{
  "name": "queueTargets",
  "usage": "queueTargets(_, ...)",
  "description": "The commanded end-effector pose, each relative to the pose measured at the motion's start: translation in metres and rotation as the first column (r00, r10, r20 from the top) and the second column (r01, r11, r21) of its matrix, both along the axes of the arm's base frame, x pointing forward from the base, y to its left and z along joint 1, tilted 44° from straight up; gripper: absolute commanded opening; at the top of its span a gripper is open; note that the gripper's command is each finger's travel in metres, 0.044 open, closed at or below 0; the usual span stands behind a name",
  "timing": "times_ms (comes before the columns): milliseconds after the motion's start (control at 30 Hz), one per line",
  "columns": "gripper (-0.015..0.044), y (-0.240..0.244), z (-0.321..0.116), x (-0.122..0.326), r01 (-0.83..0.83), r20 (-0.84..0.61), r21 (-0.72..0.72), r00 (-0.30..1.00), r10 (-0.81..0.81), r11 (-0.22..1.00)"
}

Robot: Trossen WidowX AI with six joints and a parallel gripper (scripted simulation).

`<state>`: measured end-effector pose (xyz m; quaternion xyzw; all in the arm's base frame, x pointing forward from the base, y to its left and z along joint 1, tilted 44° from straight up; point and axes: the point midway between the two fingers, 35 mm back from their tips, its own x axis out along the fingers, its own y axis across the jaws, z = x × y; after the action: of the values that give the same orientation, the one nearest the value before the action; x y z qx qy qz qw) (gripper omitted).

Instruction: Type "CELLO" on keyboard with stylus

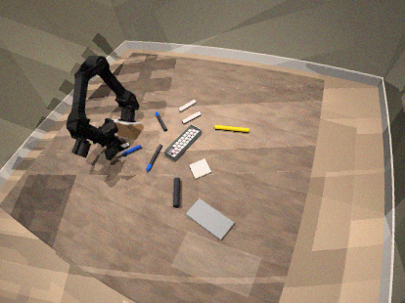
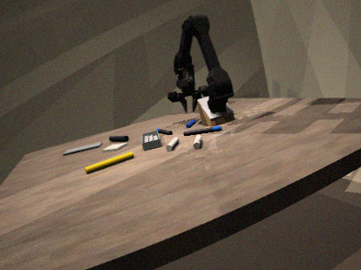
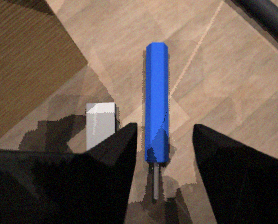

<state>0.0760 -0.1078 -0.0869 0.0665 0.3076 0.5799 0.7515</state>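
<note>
The stylus [image 1: 132, 151] [image 2: 190, 124] [image 3: 157, 100], a blue barrel with a thin grey tip, lies on the desk beside the wooden block. My gripper [image 2: 189, 111] [image 3: 165, 131] is open and empty above it. In the wrist view the barrel's lower part lies between the two fingertips, nearer the left one, with the thin tip pointing down the picture. The small keyboard [image 1: 183, 143] [image 2: 152, 144] with pale keys lies farther out on the desk, away from the gripper.
A wooden block [image 1: 129, 129] [image 2: 210, 118] [image 3: 35, 65] and a small white block [image 3: 101, 130] are close to the gripper. Two black markers [image 1: 155, 157] [image 1: 160, 121] with blue ends lie near the keyboard. A yellow stick [image 1: 232, 129] [image 2: 109, 163] and white sticks lie beyond.
</note>
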Motion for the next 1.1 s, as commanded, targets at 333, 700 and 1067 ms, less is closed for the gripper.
queueTargets(333, 0.015, 0.007, -0.007, -0.003, -0.006, 0.001, 0.001, 1.0, 0.006, 1.0)
queueTargets(700, 0.015, 0.011, -0.012, -0.005, -0.006, 0.0, 0.001, 1.0, 0.006, 1.0)
queueTargets(1067, 0.015, 0.015, -0.017, -0.005, -0.006, 0.001, 0.001, 1.0, 0.006, 1.0)
